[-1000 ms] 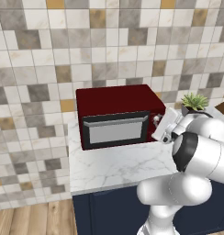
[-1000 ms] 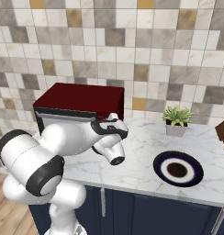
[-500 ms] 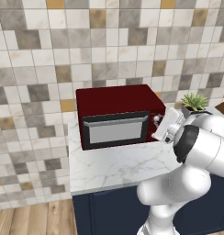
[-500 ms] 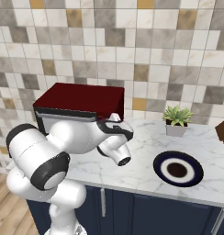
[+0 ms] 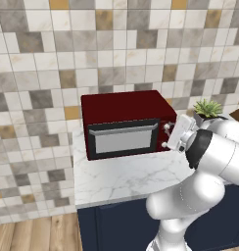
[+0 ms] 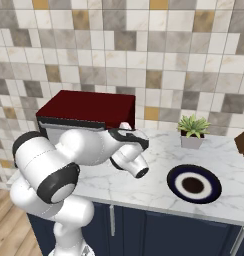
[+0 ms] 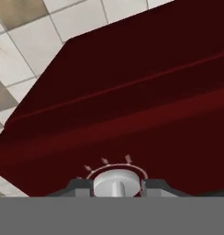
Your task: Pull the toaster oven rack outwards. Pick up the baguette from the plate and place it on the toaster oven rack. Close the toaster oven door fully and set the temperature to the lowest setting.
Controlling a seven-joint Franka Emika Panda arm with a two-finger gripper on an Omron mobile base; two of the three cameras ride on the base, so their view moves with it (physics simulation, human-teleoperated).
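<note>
Your gripper [image 7: 117,186] sits right at the front right side of the toaster oven [image 5: 126,105], and in the hand view you can see its 2 dark fingertips [image 7: 77,187] flanking a round silver knob [image 7: 116,182], one on each side and close against it, so the jaws look clenched around that knob. A pale arc with small tick marks curves over the knob on the dark red panel. From the left base view, the toaster oven door [image 5: 124,139] stands upright and shut against the oven front, its silver bar handle [image 5: 122,129] running along the top edge, so the rack and baguette are hidden from you. The oven stands at the back of the marble counter [image 5: 121,179], against the tiled wall [image 5: 92,44]. In the right base view, the plate [image 6: 194,184] lies near the counter's front edge, well apart from the oven to the right, with a dark round patch at its centre. A small potted plant [image 6: 192,131] stands behind the plate, near the wall.
</note>
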